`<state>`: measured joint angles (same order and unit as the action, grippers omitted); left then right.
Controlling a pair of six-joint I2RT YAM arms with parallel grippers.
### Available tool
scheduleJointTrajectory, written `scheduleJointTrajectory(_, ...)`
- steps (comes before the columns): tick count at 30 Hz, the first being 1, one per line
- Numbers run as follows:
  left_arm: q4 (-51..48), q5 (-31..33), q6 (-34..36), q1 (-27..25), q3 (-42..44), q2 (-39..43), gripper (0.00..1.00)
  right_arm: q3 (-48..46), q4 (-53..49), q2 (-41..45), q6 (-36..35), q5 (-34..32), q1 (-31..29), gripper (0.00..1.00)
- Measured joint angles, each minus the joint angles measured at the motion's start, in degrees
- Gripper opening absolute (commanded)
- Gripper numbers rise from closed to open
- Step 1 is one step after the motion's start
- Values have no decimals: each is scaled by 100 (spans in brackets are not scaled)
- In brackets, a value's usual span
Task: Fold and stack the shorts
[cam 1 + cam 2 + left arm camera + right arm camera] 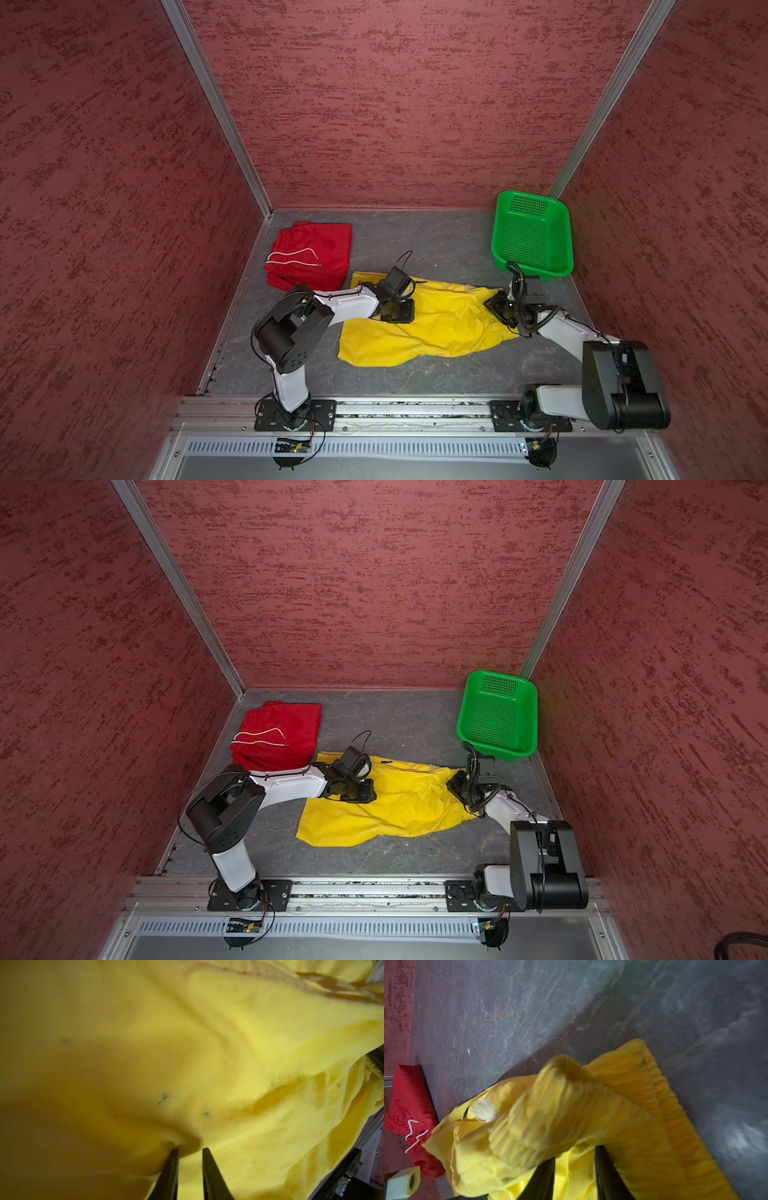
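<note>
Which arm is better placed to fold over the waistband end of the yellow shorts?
Right, likely: the right gripper is at the gathered waistband of the yellow shorts; the left gripper sits on the plain cloth.

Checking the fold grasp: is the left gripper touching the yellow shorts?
Touching. The left wrist view shows the left gripper pressed into the yellow shorts, cloth puckering at its tips.

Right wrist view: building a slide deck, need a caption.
Right gripper at the bunched elastic waistband of the yellow shorts, red shorts beyond on the grey table.
</note>
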<state>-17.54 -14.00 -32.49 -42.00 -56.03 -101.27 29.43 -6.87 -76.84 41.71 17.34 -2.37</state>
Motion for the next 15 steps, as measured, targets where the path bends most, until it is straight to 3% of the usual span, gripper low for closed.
scheduleJointTrajectory(4, -251, 70, 221, -26, 155, 533, 36, -267, 114, 426, 433, -74, -492, 41)
scheduleJointTrajectory(8, -247, 136, 728, -269, -186, 896, 51, -70, -516, 1134, 490, -107, -516, 48)
scheduleJointTrajectory(15, 444, 81, 2444, -1130, -1316, 455, 65, 1069, -1106, 1600, -9, 109, 721, 57)
